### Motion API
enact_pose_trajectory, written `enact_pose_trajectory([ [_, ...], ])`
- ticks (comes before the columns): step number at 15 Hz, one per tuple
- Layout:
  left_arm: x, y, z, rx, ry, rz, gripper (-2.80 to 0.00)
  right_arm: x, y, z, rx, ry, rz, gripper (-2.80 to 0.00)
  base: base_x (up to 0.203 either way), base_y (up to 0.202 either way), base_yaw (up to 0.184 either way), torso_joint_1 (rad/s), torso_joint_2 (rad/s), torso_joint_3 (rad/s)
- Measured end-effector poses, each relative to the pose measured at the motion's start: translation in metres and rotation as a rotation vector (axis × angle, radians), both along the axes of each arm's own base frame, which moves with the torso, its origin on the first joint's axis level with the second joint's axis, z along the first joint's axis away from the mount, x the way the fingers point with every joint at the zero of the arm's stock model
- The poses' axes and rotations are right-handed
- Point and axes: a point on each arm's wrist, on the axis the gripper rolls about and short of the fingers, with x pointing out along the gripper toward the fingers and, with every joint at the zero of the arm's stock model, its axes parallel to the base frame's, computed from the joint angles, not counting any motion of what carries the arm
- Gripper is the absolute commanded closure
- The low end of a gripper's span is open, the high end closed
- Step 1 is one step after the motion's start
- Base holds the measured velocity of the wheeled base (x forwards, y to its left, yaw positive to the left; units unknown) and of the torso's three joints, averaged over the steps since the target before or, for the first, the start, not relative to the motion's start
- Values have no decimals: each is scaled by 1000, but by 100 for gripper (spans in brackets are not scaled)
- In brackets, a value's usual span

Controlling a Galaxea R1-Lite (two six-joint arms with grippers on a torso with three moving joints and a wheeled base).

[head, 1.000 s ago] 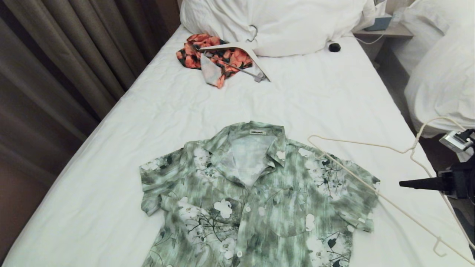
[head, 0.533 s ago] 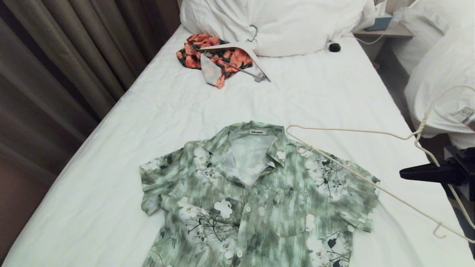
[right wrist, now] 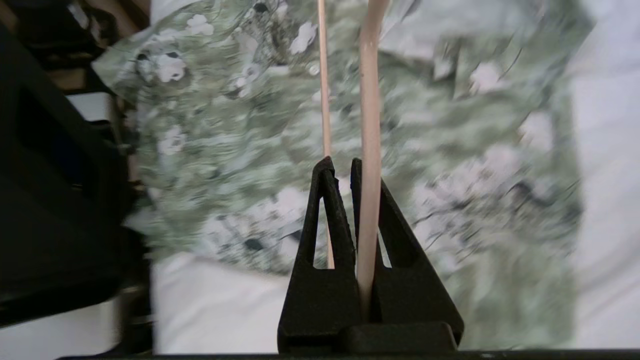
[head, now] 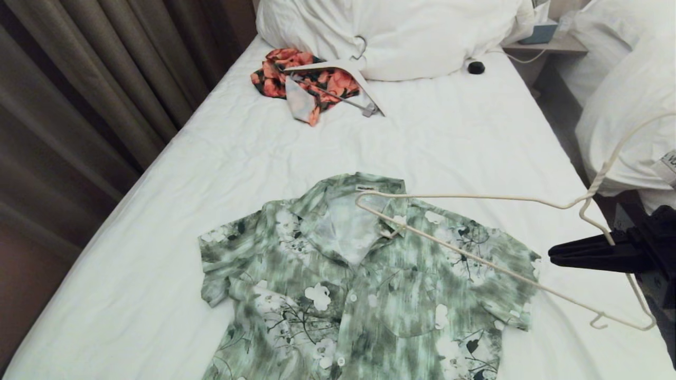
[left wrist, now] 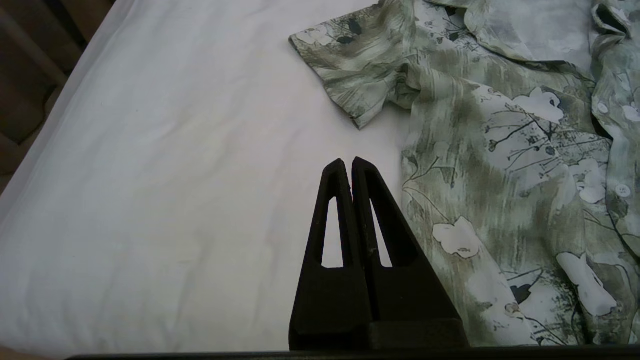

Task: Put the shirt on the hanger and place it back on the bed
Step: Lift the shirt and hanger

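The shirt (head: 369,279) lies flat and face up, collar toward the pillows, on the near part of the bed (head: 449,142). My right gripper (head: 552,252) reaches in from the right edge and is shut on the hanger (head: 475,197), gripping the wire just below the twisted neck. The hanger is lifted, and its far end hovers over the shirt's collar and shoulder. The right wrist view shows the cream hanger (right wrist: 370,100) wire clamped between the jaws of the right gripper (right wrist: 340,165), above the shirt (right wrist: 240,150). My left gripper (left wrist: 347,165) is shut and empty over bare sheet beside a sleeve of the shirt (left wrist: 500,150).
An orange floral garment (head: 306,82) with a broad white hanger (head: 338,67) lies near the pillow heap (head: 391,31). A small black object (head: 476,67) sits beside the pillows. A second bed (head: 628,105) stands on the right, curtains (head: 79,105) on the left.
My right gripper has moved left and up with the hanger. The hanger's far end has swung from beside the shirt's shoulder to over the collar.
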Motion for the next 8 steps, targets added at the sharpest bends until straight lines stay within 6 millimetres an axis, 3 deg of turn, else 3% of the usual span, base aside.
enact_pose_trajectory([
  [4,0,0,0,46,-1,-17,0,0,5,4,-6,-56,21,0,0,0,0,0,0,0],
  [8,3,-2,10,171,-8,-93,0,0,-3,7,-7,-65,-18,0,0,0,0,0,0,0],
])
